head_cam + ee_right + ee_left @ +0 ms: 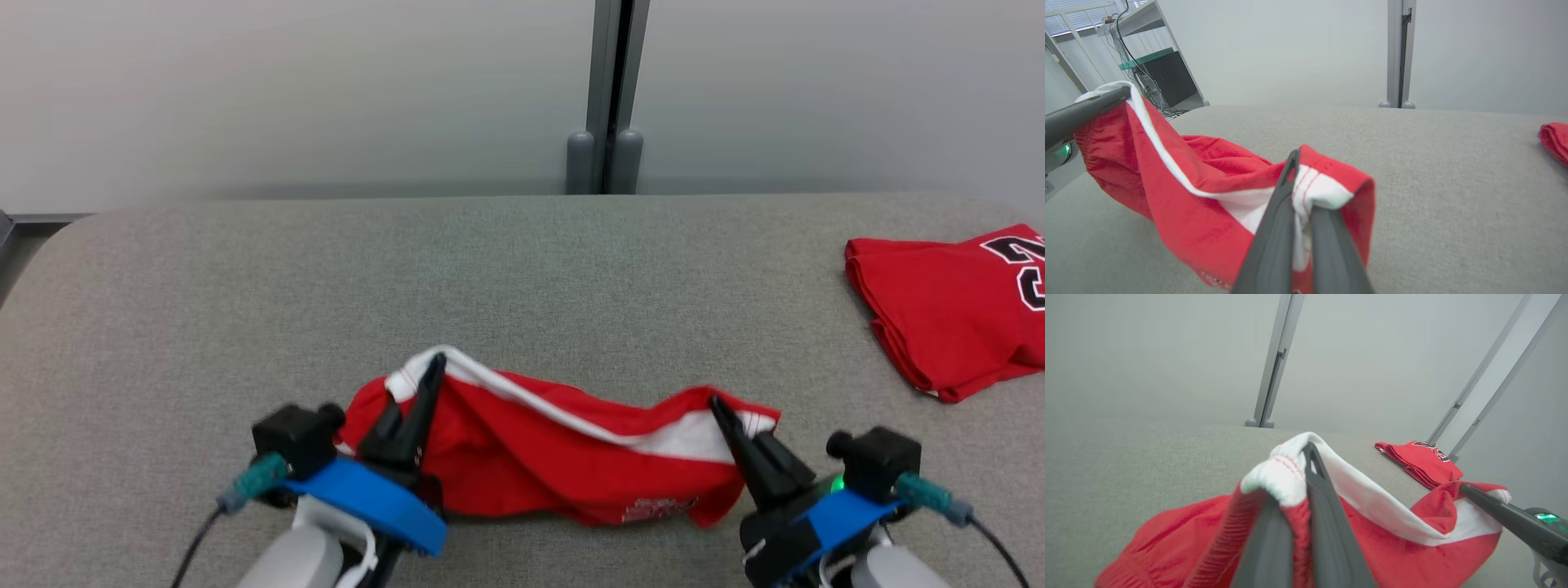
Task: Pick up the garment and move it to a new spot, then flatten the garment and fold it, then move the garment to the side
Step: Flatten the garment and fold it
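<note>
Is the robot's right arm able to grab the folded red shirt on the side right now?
Probably not yet. The right gripper is shut on the red-and-white garment. Nothing lies between it and the folded red shirt, though.

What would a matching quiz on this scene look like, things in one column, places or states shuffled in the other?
Things: 1 left claw; 2 right claw; 3 folded jersey; 4 grey post.
States: A on the table, far right; B shut on the right end of the garment; C behind the table; D shut on the left end of the garment.
Pairs: 1-D, 2-B, 3-A, 4-C.
</note>
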You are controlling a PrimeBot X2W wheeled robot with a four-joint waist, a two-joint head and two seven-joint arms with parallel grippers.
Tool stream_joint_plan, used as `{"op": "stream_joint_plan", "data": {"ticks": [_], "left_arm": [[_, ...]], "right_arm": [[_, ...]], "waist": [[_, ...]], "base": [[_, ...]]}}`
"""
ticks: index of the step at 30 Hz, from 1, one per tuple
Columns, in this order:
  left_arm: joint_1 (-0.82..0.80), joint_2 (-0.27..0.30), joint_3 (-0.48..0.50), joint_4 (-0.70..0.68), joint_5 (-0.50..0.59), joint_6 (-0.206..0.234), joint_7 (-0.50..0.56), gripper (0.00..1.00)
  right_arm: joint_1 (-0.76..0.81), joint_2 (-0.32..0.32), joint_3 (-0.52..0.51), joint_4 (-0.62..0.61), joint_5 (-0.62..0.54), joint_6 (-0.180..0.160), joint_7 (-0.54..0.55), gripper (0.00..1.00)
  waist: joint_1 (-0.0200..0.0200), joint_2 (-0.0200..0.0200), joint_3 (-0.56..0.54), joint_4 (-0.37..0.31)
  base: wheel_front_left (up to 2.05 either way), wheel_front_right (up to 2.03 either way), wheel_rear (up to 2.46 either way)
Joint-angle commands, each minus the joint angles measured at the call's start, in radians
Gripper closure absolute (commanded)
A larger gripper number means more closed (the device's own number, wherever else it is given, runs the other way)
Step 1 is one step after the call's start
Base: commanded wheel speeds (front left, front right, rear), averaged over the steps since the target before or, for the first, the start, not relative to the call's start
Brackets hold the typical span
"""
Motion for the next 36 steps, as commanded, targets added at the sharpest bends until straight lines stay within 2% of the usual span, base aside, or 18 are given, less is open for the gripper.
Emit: {"op": "stream_joint_plan", "data": {"ticks": [1,7,10,15,20,22,25,28,36], "left_arm": [[-0.044,0.003,0.017,-0.011,-0.010,0.008,0.007,1.00],[-0.315,0.014,0.081,-0.030,-0.032,0.003,0.086,1.00],[-0.496,0.024,0.105,-0.006,-0.042,-0.002,0.127,1.00],[-0.784,0.008,0.152,0.079,-0.067,-0.005,0.153,1.00],[-1.042,-0.010,0.150,0.180,-0.071,-0.010,0.141,1.00],[-1.116,-0.018,0.121,0.211,-0.076,-0.010,0.139,1.00],[-1.192,-0.016,0.072,0.250,-0.100,-0.008,0.120,1.00],[-1.212,-0.007,0.015,0.277,-0.135,-0.009,0.100,1.00],[-1.038,0.042,-0.095,0.322,-0.236,-0.009,0.009,1.00]], "right_arm": [[-0.044,-0.010,-0.002,-0.007,0.012,0.001,-0.004,1.00],[-0.347,-0.032,0.027,-0.007,0.066,0.001,0.051,1.00],[-0.550,-0.029,0.035,0.025,0.112,0.001,0.084,1.00],[-0.863,-0.026,0.027,0.108,0.188,0.001,0.117,1.00],[-1.119,-0.035,0.032,0.203,0.247,0.001,0.129,1.00],[-1.197,-0.050,0.039,0.242,0.257,0.001,0.124,1.00],[-1.268,-0.060,0.061,0.290,0.281,0.001,0.111,1.00],[-1.270,-0.070,0.100,0.312,0.319,0.001,0.092,1.00],[-1.086,-0.096,0.254,0.307,0.438,0.001,0.040,1.00]], "waist": [[0.0000,0.0001,0.011,0.001],[0.0000,0.0001,0.114,-0.026],[0.0000,0.0001,0.180,-0.044],[0.0000,0.0001,0.274,-0.065],[0.0000,0.0001,0.332,-0.080],[0.0000,0.0001,0.346,-0.083],[0.0000,0.0001,0.358,-0.082],[0.0000,0.0001,0.364,-0.083],[0.0000,0.0001,0.375,-0.084]], "base": [[0.00,0.00,0.00],[0.00,0.00,0.00],[0.00,0.00,0.00],[0.00,0.00,0.00],[0.00,0.00,0.00],[0.00,0.00,0.00],[0.00,0.00,0.00],[0.00,0.00,0.00],[0.00,0.00,0.00]]}}
